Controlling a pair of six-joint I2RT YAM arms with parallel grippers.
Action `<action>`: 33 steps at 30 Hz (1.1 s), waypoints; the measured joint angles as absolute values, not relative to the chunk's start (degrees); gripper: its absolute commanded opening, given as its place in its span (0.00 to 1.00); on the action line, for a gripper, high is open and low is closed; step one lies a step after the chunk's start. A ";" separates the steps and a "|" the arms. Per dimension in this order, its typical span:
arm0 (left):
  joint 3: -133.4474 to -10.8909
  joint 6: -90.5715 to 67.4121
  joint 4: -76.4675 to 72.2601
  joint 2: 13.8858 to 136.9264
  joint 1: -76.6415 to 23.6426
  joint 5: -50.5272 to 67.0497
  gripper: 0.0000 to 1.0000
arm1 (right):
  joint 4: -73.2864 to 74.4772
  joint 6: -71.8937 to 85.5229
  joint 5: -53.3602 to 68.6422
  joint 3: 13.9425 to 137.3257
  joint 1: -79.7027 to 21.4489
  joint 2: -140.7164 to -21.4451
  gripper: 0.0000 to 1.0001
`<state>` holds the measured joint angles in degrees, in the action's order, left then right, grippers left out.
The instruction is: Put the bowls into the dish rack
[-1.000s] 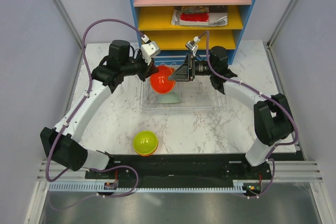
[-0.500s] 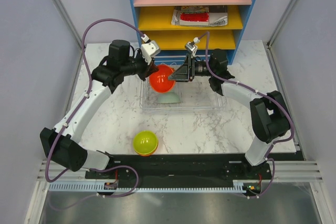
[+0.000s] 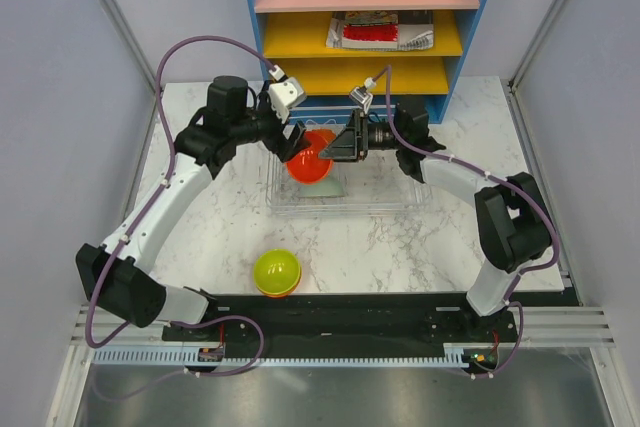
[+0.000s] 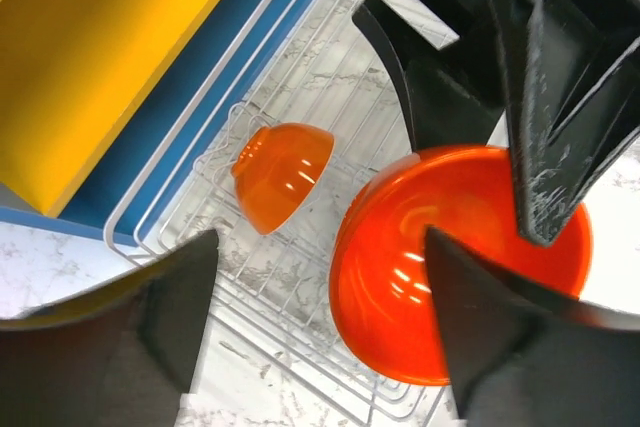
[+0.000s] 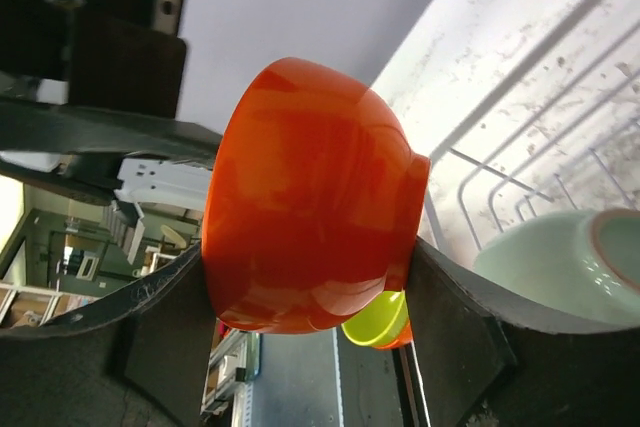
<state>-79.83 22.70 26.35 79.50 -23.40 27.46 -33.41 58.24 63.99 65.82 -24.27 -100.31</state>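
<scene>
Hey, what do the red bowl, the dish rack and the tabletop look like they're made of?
The red bowl looks like glossy plastic: even colour, sharp bright highlights. The dish rack is thin white wire, likely coated metal, since the rods look smooth and uniformly white. The tabletop is white with grey veins like marble, though it could be printed laminate.

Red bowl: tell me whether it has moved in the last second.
Yes, slightly. In the top view the red bowl has slid nearer, away from the blue shelf unit, further over the dish rack.
</scene>
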 measured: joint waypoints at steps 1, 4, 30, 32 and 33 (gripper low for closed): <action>-79.75 22.81 26.33 79.44 -23.38 27.27 1.00 | -31.20 56.73 63.72 65.95 -24.27 -100.31 0.00; -78.63 22.83 26.20 78.41 -22.61 27.14 1.00 | -22.87 50.89 62.11 66.98 -24.25 -100.31 0.00; -48.58 43.48 44.93 62.96 -15.35 37.74 1.00 | 30.92 -8.45 -4.43 87.11 -26.83 -94.45 0.00; -47.59 45.25 45.74 63.92 -15.53 37.63 1.00 | 31.40 -10.39 -8.43 87.11 -27.55 -96.33 0.00; -47.20 46.13 46.28 64.29 -15.53 37.63 1.00 | 31.51 -11.22 -10.28 87.11 -27.81 -97.25 0.00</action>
